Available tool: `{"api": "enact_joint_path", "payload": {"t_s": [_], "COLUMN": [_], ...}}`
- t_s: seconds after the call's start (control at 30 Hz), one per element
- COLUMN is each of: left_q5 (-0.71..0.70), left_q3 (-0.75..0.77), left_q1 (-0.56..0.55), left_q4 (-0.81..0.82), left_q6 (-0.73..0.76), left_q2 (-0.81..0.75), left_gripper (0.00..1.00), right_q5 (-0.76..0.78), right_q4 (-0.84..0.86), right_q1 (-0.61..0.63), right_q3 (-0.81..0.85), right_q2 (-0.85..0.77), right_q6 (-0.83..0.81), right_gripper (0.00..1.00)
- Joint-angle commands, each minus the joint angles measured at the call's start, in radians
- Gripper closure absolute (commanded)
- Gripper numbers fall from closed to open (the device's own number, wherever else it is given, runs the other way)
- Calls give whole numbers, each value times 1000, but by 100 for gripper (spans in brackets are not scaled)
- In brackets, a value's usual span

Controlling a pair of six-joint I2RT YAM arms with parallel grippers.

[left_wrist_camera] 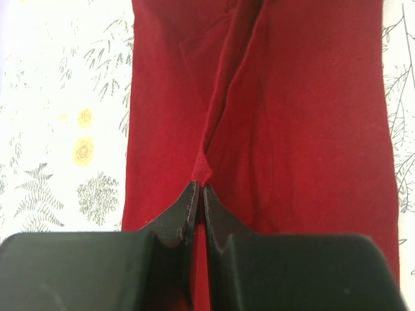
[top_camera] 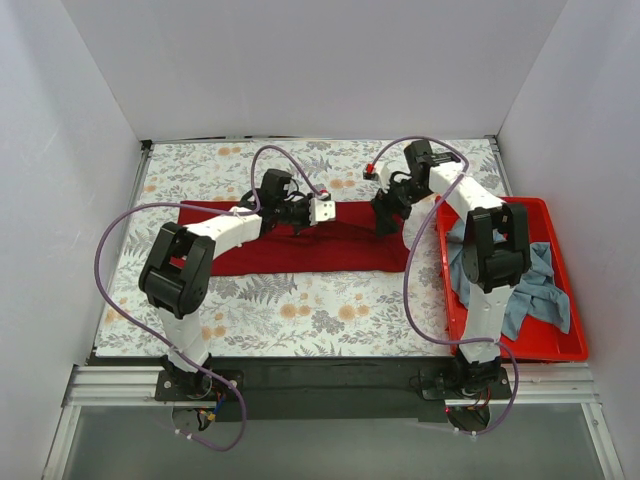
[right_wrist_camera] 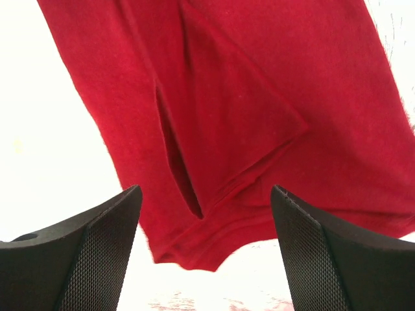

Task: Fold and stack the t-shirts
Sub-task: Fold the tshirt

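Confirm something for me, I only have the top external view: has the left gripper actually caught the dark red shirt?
Observer: Yes. The left wrist view shows the left gripper shut on a raised pinch of the dark red t-shirt.
Operator: And the right one?
Observer: The right gripper is open, its jaws wide apart and holding nothing.
Operator: What is under it?
Observer: What looks like a sleeve lying folded over the shirt body, with its hemmed edge showing between the fingers.
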Motion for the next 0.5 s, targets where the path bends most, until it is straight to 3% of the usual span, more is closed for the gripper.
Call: {"api": "enact_joint_path", "payload": {"t_s": [0.0, 0.3, 0.47], "left_q5": [36, 33, 31], "left_q3": [31, 44, 53], "left_q1": [9, 29, 50], "left_q4": [-6, -2, -2], "left_q6": [-15, -26, -37], "left_q2": [-9, 3, 15], "left_gripper": [100, 100, 100], "right_q5": [45, 143, 145], "right_q4": [18, 52, 49], "right_q1": [46, 100, 109], "right_q3": [28, 18, 26], "right_q2": [-28, -9, -34], "right_q6": [-121, -200, -209], "right_gripper": [14, 30, 31]}}
